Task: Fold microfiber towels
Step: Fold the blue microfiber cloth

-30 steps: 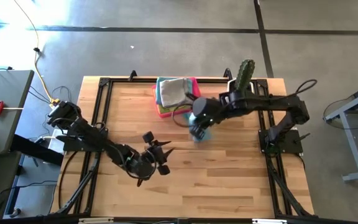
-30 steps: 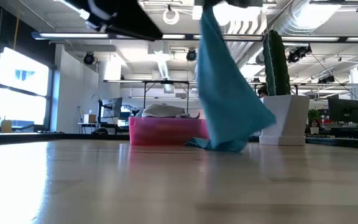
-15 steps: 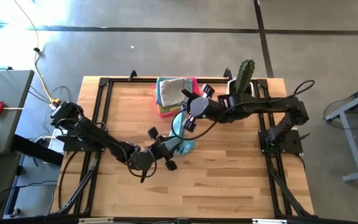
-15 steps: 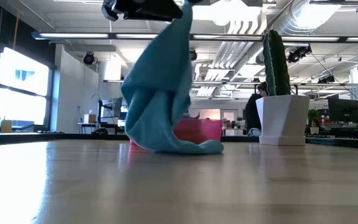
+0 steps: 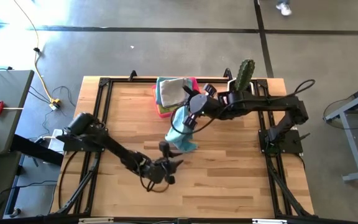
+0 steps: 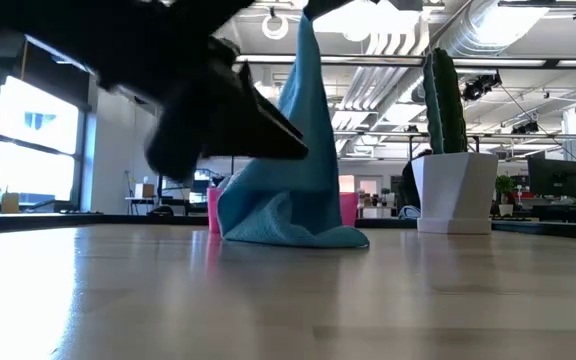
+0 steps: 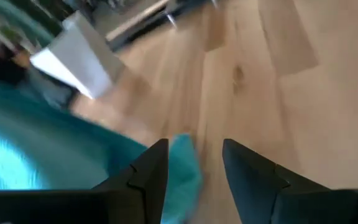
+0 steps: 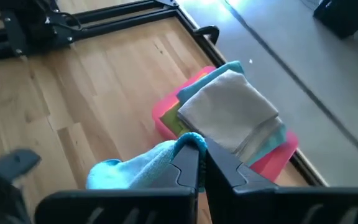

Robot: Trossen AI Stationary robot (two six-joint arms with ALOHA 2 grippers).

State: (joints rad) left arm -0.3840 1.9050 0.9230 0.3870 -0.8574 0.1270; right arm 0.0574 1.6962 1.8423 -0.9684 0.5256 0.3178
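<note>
I am holding the teal towel point(image 5: 180, 127) up by one corner in my right gripper point(image 8: 199, 163), fingers closed on it, its lower end resting mid-table. My left gripper point(image 7: 194, 165) is standing open just beside its lower edge.

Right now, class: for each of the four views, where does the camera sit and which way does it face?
High: overhead, looking down; both arms, blue towel.
Low: table height, looking level; towel, cactus, a dark arm.
Left wrist: facing the towel's edge past the open left tool.
Right wrist: facing the pink tray; right tool pinches the towel.
All four share the towel.
</note>
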